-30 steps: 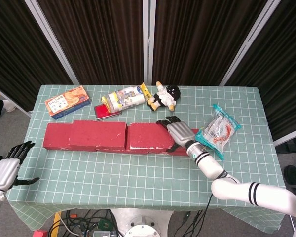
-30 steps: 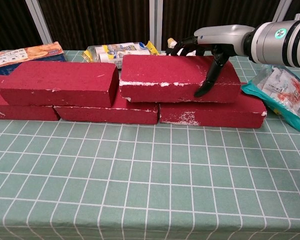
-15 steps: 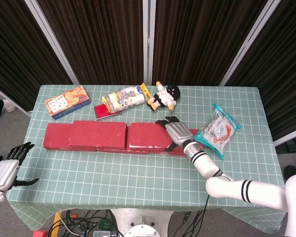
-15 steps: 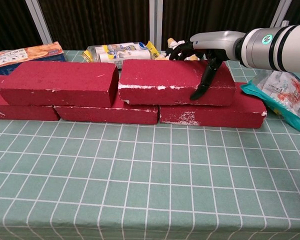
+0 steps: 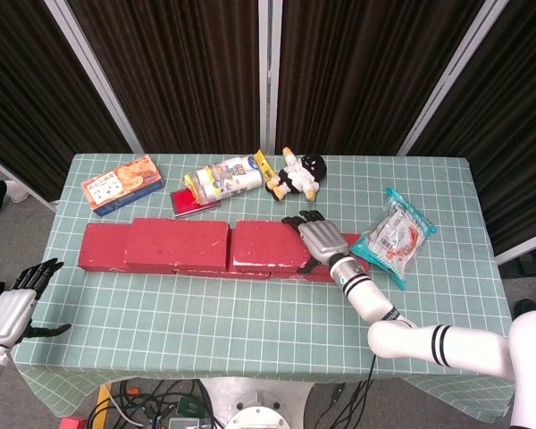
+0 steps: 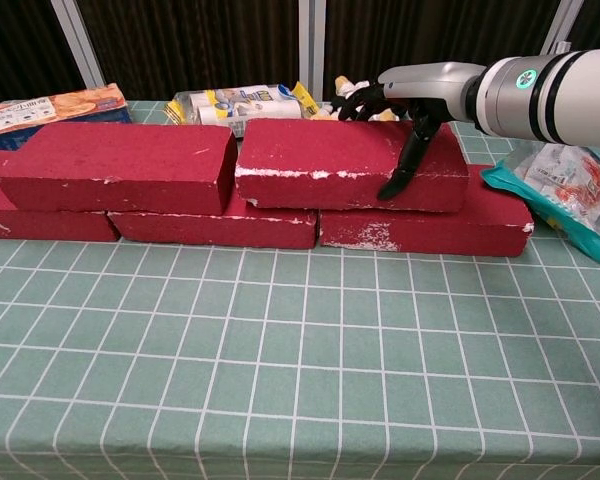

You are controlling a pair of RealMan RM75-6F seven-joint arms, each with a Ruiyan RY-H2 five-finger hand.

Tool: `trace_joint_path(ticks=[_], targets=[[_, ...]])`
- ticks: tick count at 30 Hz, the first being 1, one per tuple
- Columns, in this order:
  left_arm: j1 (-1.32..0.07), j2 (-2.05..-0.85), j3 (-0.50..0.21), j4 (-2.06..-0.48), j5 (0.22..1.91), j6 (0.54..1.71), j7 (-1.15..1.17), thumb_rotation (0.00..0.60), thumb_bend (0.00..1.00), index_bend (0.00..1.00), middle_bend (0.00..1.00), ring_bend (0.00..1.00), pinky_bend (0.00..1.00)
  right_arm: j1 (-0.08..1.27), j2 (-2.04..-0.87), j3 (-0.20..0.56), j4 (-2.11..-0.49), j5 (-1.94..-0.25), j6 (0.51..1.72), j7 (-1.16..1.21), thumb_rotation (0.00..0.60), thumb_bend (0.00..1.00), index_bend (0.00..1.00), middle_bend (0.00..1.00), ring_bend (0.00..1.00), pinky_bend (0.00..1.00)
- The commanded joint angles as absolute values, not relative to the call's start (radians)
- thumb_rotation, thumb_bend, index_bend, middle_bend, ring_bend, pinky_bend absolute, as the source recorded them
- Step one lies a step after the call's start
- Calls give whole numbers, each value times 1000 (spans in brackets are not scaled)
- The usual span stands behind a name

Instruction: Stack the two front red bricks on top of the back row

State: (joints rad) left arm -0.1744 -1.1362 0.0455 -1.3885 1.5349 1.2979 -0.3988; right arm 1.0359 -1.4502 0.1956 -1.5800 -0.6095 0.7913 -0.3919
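Note:
Two red bricks lie on top of the lower row of red bricks (image 5: 101, 248) (image 6: 425, 229). The left top brick (image 5: 177, 243) (image 6: 115, 165) lies free. My right hand (image 5: 320, 239) (image 6: 416, 95) grips the right end of the right top brick (image 5: 268, 245) (image 6: 330, 160): fingers hooked over its back edge, thumb down its front face. The two top bricks nearly touch end to end. My left hand (image 5: 16, 305) hangs open off the table's left front corner, holding nothing; the chest view does not show it.
Behind the bricks lie an orange cracker box (image 5: 121, 183) (image 6: 50, 105), a tipped snack canister (image 5: 221, 178), a small red book (image 5: 193, 201) and a plush doll (image 5: 297, 174). A teal snack packet (image 5: 395, 237) (image 6: 565, 190) lies right of the bricks.
My right hand has pushed the right top brick slightly left, narrowing the gap to the left top brick. The left hand has barely moved.

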Motion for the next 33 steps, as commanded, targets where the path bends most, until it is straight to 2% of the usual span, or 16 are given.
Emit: trace_joint_path(ticks=[1,33], targets=[[-173,-1136,46,-1386,1535,1298,-402,600,10,39,0,0,0,1043,-1453,194,-1580,-601,796,-397,600,44,172,348,0,0],[-175,-1142,53,-1374,1533,1284,-411,600,10,39,0,0,0,1089,-1494,183,-1571,-534,832,-433,600,50,172,348,0,0]])
